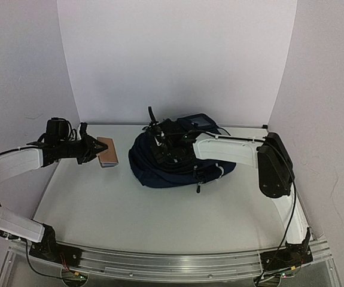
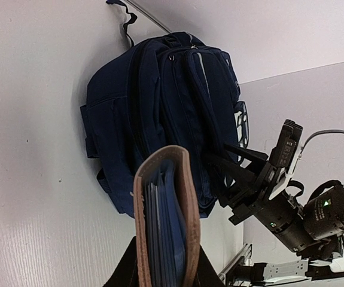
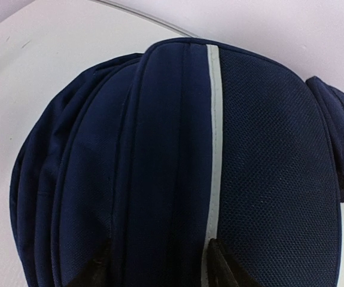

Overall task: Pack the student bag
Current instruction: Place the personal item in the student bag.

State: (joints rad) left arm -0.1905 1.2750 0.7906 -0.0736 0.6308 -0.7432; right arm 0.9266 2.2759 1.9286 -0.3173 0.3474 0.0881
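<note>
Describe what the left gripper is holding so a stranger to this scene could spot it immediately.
Find the big navy student bag lying near the back of the white table. Just left of it, apart from it, the left gripper clamps a slim wallet-like folder. It is the only tan-brown thing in view, with dark blue sheets showing between its covers.

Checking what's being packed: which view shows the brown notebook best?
Left wrist: the notebook fills the foreground, brown cover and blue pages clear. Top view shows it small, beside the bag; right wrist misses it.
</note>
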